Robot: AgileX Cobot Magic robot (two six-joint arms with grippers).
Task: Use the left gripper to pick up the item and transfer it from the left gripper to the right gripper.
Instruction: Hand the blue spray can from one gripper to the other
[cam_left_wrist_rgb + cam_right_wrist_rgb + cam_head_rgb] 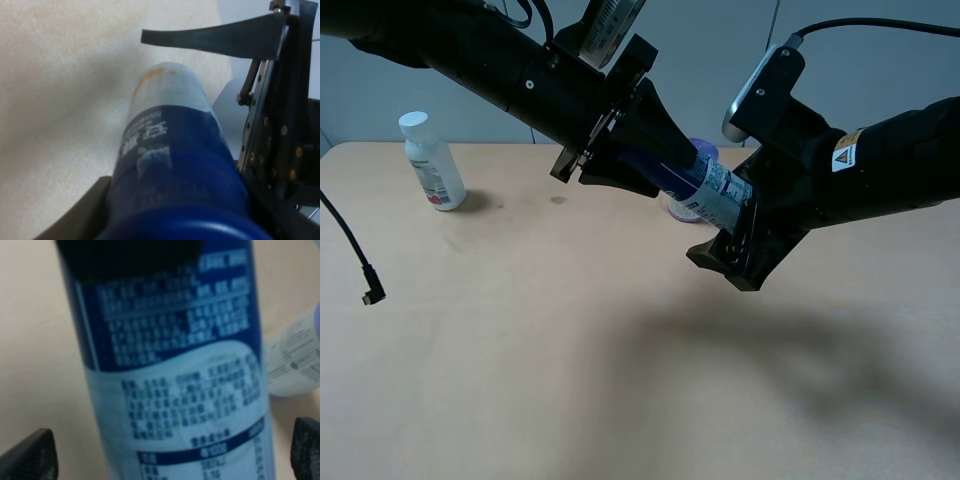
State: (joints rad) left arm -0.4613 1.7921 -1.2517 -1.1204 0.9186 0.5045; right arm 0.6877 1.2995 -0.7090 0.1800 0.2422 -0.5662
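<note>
Over the tan table [520, 380], the left gripper [682, 168] is clamped on the cap end of the blue-capped bottle [715, 185], which hangs slanted in the air. The right gripper [732, 240] straddles its label end with the jaws apart, gaps on both sides. A white bottle [433, 165] and a purple-topped container [682, 208] stand along the table's far side.

One blue bottle [716, 190], one white bottle [433, 165], one purple-topped container [704, 148], two grippers [675, 176] [735, 226]
</note>
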